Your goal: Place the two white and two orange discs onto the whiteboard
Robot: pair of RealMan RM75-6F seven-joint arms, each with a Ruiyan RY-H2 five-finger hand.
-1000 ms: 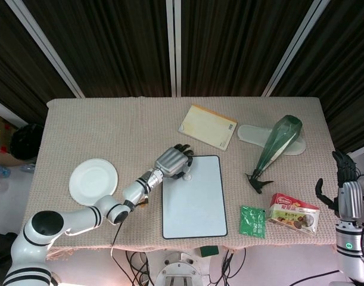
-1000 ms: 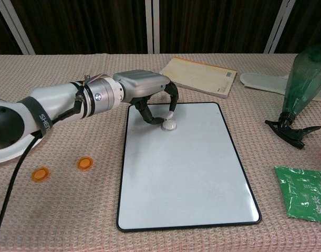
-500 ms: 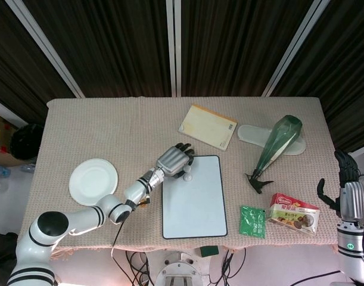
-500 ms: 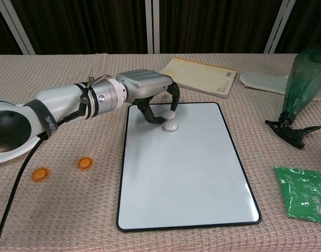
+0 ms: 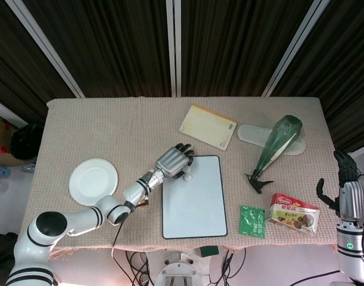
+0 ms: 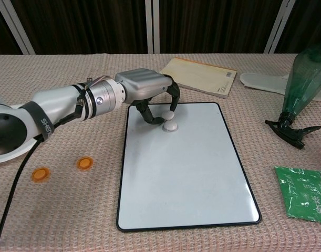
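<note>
Dark pleated curtains [image 5: 229, 47] with white slanted frame bars [image 5: 44, 47] — beige woven-cloth table [image 5: 110, 131] in front.

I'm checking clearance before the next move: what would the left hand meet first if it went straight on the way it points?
Probably the cream-coloured book: past the white discs beneath the left hand, the whiteboard's back edge, then the book, though depth is unclear.

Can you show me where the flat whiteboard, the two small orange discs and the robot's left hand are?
flat whiteboard [image 6: 186, 178]: chest view, bare middle surface.
nearer small orange disc [image 6: 85, 163]: chest view, its top.
farther small orange disc [image 6: 40, 174]: chest view, its top.
left hand [image 6: 149, 94]: chest view, silver back.
</note>
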